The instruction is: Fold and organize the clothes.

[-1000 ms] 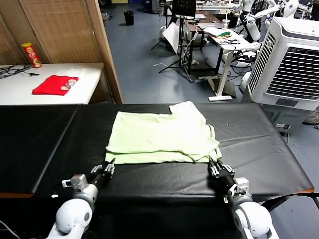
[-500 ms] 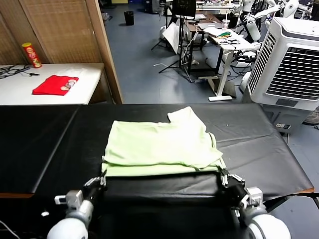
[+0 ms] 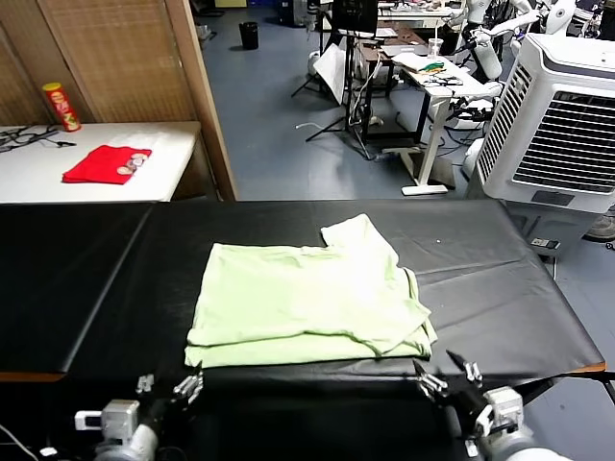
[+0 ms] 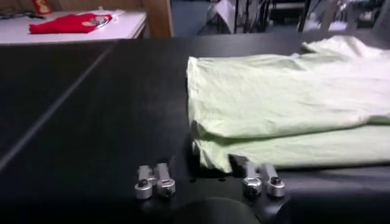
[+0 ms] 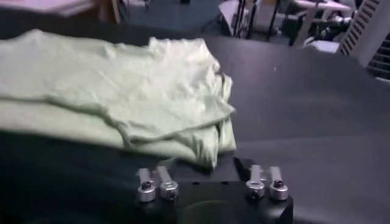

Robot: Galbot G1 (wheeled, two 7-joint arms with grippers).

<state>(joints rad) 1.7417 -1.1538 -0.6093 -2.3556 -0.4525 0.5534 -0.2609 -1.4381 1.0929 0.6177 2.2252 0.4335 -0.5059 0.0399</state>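
Observation:
The clothes are one pale green T-shirt (image 3: 307, 303), folded over on itself and lying flat on the black table (image 3: 500, 288). One sleeve sticks out at its far right. My left gripper (image 3: 168, 389) is open just off the shirt's near left corner, at the table's front edge. My right gripper (image 3: 447, 375) is open just off the near right corner. In the left wrist view the shirt (image 4: 286, 103) lies just beyond the open left gripper (image 4: 207, 182). In the right wrist view the shirt (image 5: 122, 91) ends just ahead of the open right gripper (image 5: 210, 182). Neither holds anything.
A bright red folded cloth (image 3: 108, 163) and a red can (image 3: 61, 106) sit on the white side table (image 3: 173, 158) at the far left. A white air cooler (image 3: 562, 115) stands off the table's far right. Wooden screen panels (image 3: 125, 58) rise behind.
Both grippers have opened and let go of the shirt's near edge, then drawn back toward the table's front edge. The shirt has slid nearer and now lies still.

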